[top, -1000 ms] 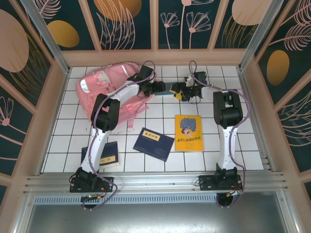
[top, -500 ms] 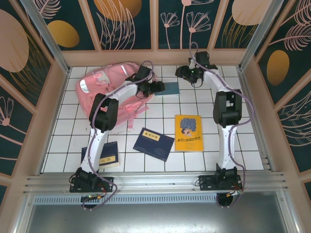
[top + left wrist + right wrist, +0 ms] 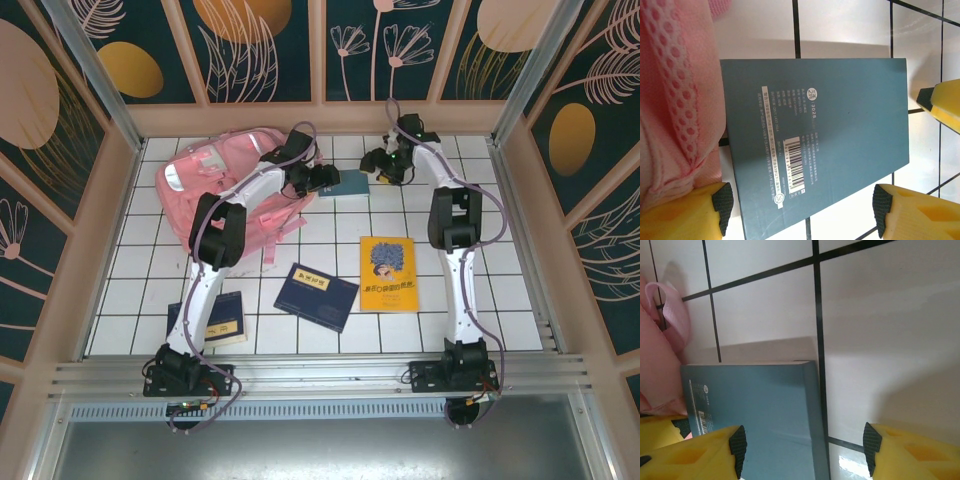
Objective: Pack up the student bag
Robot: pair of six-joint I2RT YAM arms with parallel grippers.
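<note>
Top external view puts the student bag (image 3: 215, 185) in the far left corner of the white-tiled bench (image 3: 500, 300), lying flat exactly where it lay a second ago. Just right of it, the left jaws hang over the left end of a teal book (image 3: 352, 183), about where they were before. Left wrist view shows them standing wide and holding nothing, with one yellow finger (image 3: 690, 212) against the bag's pink mesh and the other finger clear of the book's edge. The book lies flat, barcode side up, and has not moved. The right jaws were down at its right end a second ago. Now they hover by its far right corner, closer to the far edge, and the right arm (image 3: 455, 215) has shifted its elbow slightly left. Right wrist view shows these jaws apart and empty too, above the book's corner. Across the near half lie a dark book (image 3: 225, 318) under the left arm (image 3: 215, 235), a navy book (image 3: 316, 295) and a yellow book (image 3: 388, 273), all as before.
</note>
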